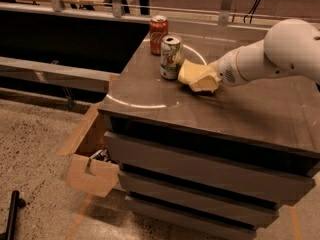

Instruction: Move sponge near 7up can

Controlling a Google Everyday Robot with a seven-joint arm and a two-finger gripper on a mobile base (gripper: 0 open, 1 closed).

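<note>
The 7up can (pixel 171 57) stands upright on the dark table top (pixel 240 109), silver-white with green and red markings. The pale yellow sponge (pixel 188 70) is just right of the can, tilted and almost touching it. My gripper (pixel 205 83) comes in from the right on the white arm (pixel 270 56). It is opening at the sponge's right end and letting it go low on the table.
A red-orange soda can (pixel 158 27) stands behind the 7up can near the table's back left corner. The table's left edge is close to both cans. An open cardboard box (pixel 92 169) sits on the floor at the left. A rail (pixel 55 69) runs along the left.
</note>
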